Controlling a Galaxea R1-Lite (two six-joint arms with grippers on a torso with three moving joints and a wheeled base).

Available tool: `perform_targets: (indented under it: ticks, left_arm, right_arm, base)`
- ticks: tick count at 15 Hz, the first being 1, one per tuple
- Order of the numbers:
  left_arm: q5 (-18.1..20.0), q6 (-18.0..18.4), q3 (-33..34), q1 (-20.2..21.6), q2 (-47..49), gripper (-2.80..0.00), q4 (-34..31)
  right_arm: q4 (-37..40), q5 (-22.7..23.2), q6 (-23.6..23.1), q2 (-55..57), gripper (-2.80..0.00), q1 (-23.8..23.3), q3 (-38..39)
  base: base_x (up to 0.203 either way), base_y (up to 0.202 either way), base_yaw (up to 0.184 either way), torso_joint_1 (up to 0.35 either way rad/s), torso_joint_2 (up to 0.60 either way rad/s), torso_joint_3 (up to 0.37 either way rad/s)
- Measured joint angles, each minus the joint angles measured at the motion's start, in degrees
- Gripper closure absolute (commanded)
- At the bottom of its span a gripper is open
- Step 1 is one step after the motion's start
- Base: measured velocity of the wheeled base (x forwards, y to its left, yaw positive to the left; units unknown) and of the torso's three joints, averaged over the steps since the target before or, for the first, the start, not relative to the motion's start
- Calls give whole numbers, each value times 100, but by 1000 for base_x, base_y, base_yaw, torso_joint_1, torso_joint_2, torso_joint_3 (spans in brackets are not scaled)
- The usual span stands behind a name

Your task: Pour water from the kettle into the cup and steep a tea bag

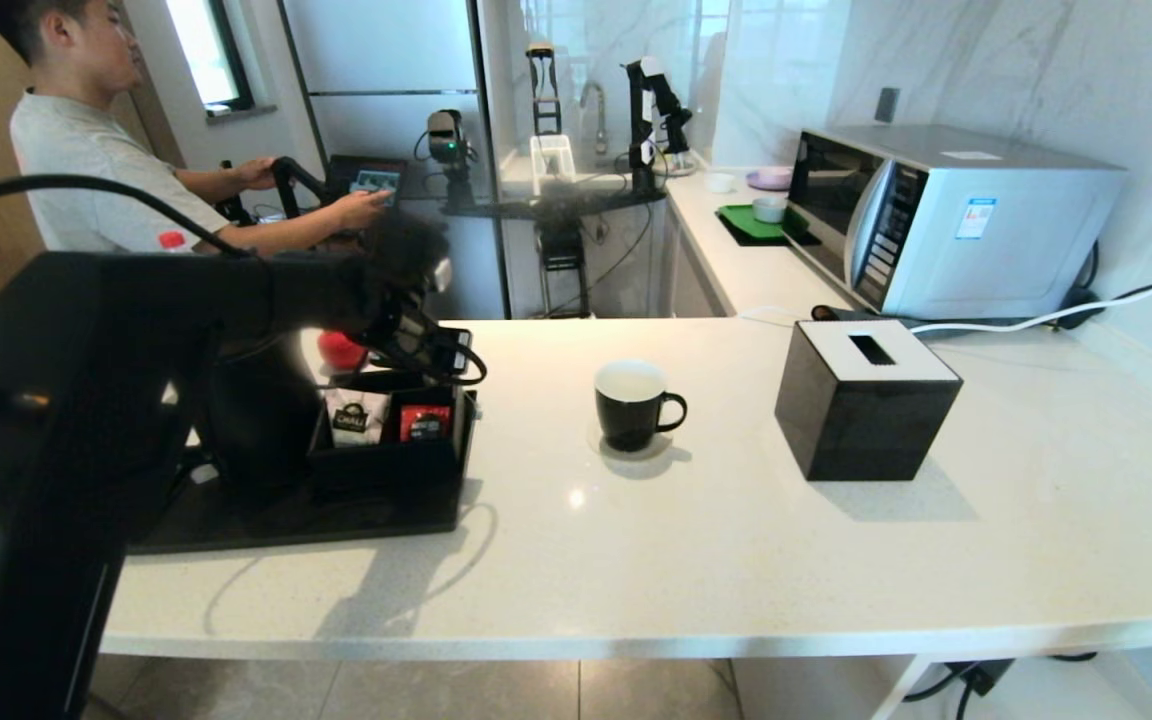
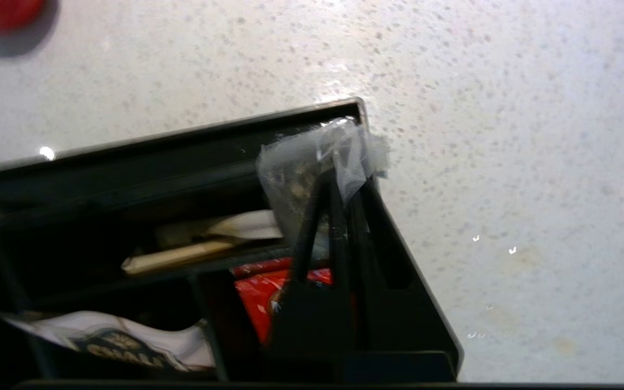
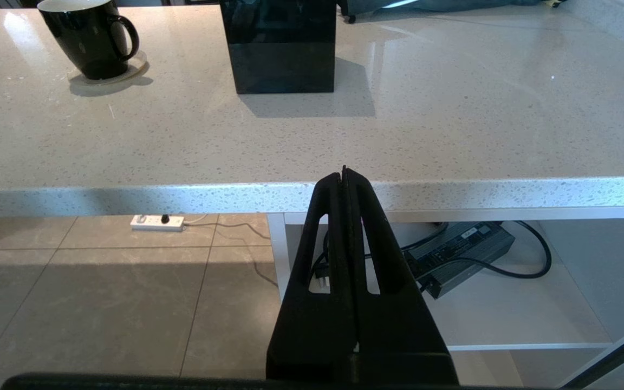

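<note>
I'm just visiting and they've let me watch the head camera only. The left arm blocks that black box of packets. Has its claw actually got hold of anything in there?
Observer: Yes. In the left wrist view the left gripper is shut on the tea bag, a pale mesh pouch at the organizer box's corner.
Operator: And the other claw?
Observer: The right gripper is shut and empty, parked below the counter edge.
Operator: What's under the mug?
Observer: The right wrist view shows the cup standing on a clear coaster.
</note>
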State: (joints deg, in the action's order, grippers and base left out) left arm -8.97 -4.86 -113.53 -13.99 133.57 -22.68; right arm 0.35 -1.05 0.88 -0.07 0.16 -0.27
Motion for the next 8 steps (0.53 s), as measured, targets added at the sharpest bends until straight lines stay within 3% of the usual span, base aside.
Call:
perform_targets:
  ticks: [8]
  left_arm:
    - [-100, 7, 6, 2, -86, 0, 14]
  right_arm:
    - [1, 0, 0, 0, 0, 0, 2]
  base:
    - [0, 0, 0, 0, 0, 0]
